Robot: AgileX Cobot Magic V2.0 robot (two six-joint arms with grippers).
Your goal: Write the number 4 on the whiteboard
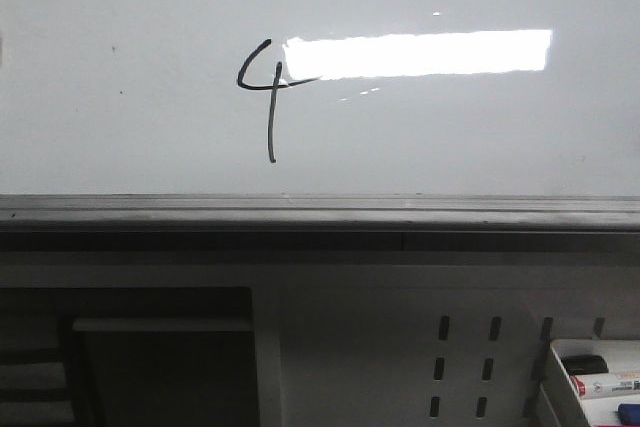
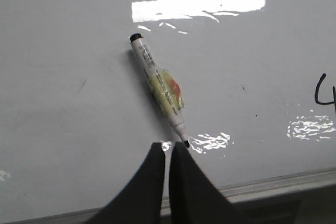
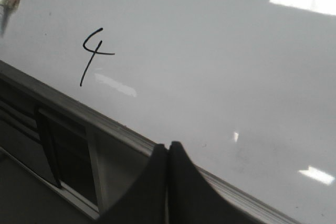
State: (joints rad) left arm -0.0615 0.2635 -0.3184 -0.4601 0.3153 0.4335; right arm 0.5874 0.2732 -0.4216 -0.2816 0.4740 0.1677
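The whiteboard [image 1: 130,127] lies flat and fills the upper half of the front view, its grey metal edge rail [image 1: 320,209] running straight across below it. The number 4 [image 1: 268,97] is written in thin black line left of the board's centre: an open top, a curved left stroke, a short crossbar and a long stem reaching toward 6 o'clock. A bright rectangular glare [image 1: 420,53] begins at the crossbar and extends toward 3 o'clock from the figure. Below the rail stands a white perforated panel [image 1: 380,347] with dark slots, and at 5 o'clock in the front view a white tray [image 1: 560,372] holds several markers. In the left wrist view a marker [image 2: 158,88] lies loose on the board, uncapped, a yellowish band about its middle, its dark tip near the left gripper [image 2: 167,153] but not held by it. The fingers of that gripper stand nearly together with only a thin slit between them, and nothing sits in the slit. The right gripper [image 3: 167,150] hangs over the edge rail with its fingers pressed together, holding nothing. Neither gripper appears in the front view. A few tiny dark specks mark the board left of the figure.
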